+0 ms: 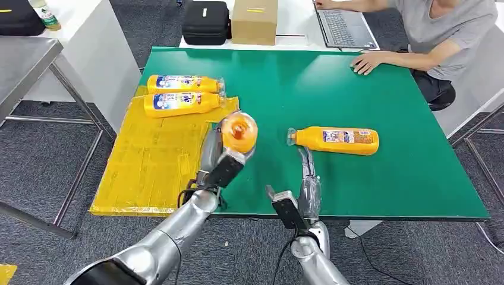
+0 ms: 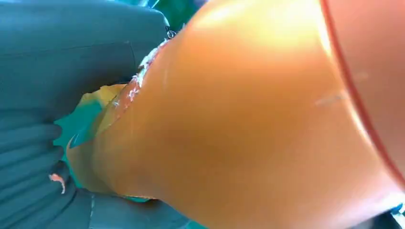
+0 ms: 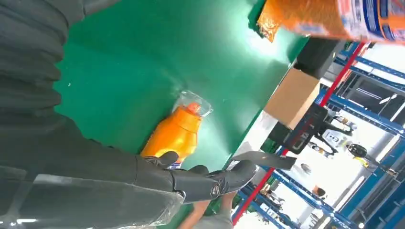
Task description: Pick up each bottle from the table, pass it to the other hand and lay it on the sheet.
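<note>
Four orange bottles are in play: one (image 1: 239, 132) held by the left hand (image 1: 221, 155) above the green table (image 1: 386, 178) just beside the yellow sheet (image 1: 148, 160), base toward the camera; one (image 1: 337, 140) lying just beyond the right hand (image 1: 308, 178), whose fingers stretch out, holding nothing; two (image 1: 181, 93) lie on the sheet's far end. Smooth, rigid plastic, probably full and slippery, best gripped mid-body. Blue-and-white labels, unreadable. Far right, a person's hand (image 1: 365, 62) rests.

Orange bottles (image 1: 337, 140), yellow sheet (image 1: 151, 163), green table (image 1: 356, 95).
</note>
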Motion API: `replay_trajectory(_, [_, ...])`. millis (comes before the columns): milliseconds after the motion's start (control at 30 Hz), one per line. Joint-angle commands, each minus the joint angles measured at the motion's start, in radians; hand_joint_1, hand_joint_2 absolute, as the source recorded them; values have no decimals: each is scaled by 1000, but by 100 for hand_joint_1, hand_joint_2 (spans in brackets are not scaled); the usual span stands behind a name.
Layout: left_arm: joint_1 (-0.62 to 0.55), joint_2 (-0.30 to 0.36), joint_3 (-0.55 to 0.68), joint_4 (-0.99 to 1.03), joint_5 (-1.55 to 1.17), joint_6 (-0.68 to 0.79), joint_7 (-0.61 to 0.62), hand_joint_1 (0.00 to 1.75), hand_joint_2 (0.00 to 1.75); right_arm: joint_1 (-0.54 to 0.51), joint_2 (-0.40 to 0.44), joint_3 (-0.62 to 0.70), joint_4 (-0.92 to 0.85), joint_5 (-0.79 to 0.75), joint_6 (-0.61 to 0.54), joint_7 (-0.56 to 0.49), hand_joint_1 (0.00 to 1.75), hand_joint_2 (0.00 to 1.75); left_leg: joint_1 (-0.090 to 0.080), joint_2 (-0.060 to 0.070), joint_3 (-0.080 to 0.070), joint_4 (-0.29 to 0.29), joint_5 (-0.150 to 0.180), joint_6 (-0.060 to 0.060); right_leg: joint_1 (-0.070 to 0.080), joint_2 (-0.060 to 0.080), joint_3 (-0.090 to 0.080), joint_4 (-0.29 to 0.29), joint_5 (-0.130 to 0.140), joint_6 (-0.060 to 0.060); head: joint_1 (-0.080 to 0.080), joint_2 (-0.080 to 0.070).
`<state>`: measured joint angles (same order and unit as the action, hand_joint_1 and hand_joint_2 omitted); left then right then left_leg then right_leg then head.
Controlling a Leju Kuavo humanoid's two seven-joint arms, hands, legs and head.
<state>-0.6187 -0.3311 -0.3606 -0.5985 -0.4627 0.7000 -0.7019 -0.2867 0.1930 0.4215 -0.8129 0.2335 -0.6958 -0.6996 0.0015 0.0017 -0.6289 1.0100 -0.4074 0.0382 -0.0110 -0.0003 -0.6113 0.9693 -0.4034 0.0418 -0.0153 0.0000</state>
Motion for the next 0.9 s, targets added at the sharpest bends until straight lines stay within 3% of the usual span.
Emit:
replay_trajectory(33, [-31, -5, 647, -11, -640, -2, 55, 175, 175, -11, -23, -11, 8, -16, -2, 1, 0, 175, 0, 3, 3, -1, -1, -1, 0, 3, 2, 0, -1, -1, 0, 0])
replay_trajectory(167, [-45, 33, 609, 31, -900, -2, 239, 175, 175, -6, -29, -7, 0, -35, -2, 1, 0, 175, 0, 2, 5, 0, -2, -2, 0, 2, 4, 0, -2, -2, 0, 0])
replay_trajectory(400, [-48, 57, 571, 59, -1030, -2, 380, 175, 175, 2, -33, -5, -4, -51, -2, 1, 0, 175, 0, 1, 7, -1, -3, -2, 0, 1, 6, 0, -3, -2, 0, 0])
replay_trajectory(500, [-73, 102, 476, 135, -1108, -2, 537, 175, 175, 4, -32, -8, -6, -58, -2, 1, 0, 175, 0, 1, 7, -1, -2, -2, 0, 1, 6, 0, -2, -2, 0, 0])
replay_trajectory(567, [-112, 141, 345, 240, -1108, -2, 661, 175, 175, 1, -33, -1, -4, -63, -2, 1, 0, 175, 0, 0, 3, -1, -1, -2, 0, 0, 2, 0, -1, -1, 0, 0])
replay_trajectory(700, [-145, 167, 218, 342, -1108, -27, 756, 175, 175, -2, -35, -2, -4, -68, -2, 1, 0, 175, 0, -1, 10, -1, -3, -4, 0, -1, 8, 1, -4, -3, 0, 0])
replay_trajectory(800, [-159, 186, 32, 379, -1108, -172, 876, 175, 175, -7, -43, 9, -4, -81, -2, 1, 0, 175, 0, -2, 7, 0, -2, -3, 0, -1, 6, 1, -3, -2, 0, 0])
replay_trajectory(900, [-154, 187, 42, 374, -1097, -195, 872, 175, 175, -8, -45, 11, -5, -93, -2, 1, 0, 175, 0, 1, 5, 0, -2, -2, 0, 1, 4, 1, -2, -1, 0, 0])
